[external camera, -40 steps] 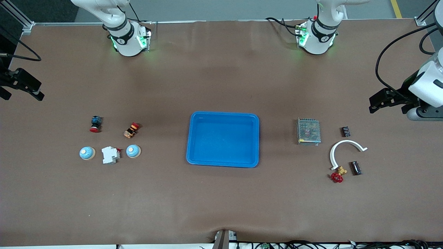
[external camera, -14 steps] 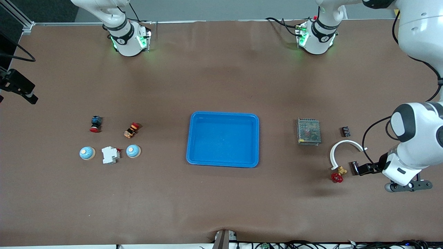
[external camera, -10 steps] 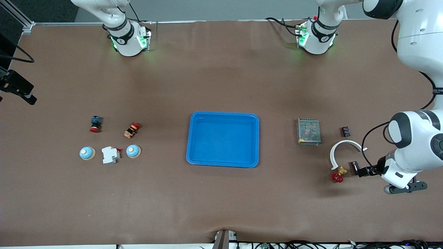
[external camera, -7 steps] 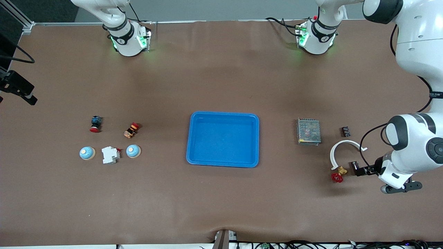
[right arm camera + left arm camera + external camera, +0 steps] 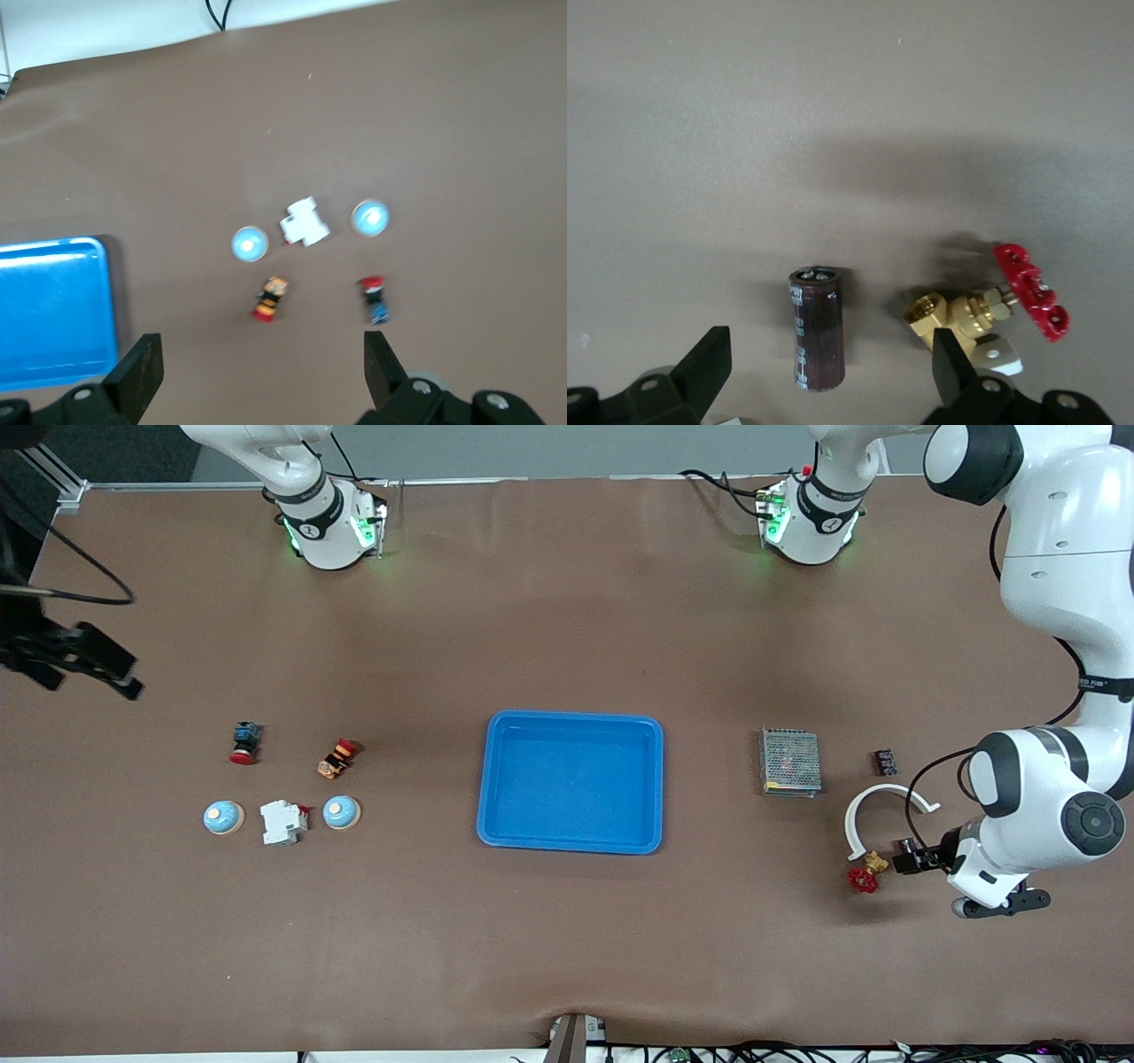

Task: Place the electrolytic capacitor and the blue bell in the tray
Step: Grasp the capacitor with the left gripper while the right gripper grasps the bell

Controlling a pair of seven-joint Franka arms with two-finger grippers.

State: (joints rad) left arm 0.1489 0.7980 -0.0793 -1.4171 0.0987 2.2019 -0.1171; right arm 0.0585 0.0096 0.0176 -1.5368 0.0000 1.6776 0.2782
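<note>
Straddling capacitor [image 5: 816, 328], left gripper [image 5: 824, 376] spread, brass valve [image 5: 983, 307] beside

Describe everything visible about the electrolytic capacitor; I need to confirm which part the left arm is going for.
The electrolytic capacitor is a small dark brown-black cylinder with pale printing along its sleeve and a silvery end cap. It lies on its side on the brown table near the left arm's end, beside a brass valve with a red handwheel, apart from it. The left gripper hangs over it, open, with a finger on either side; nothing touches it yet.
</note>
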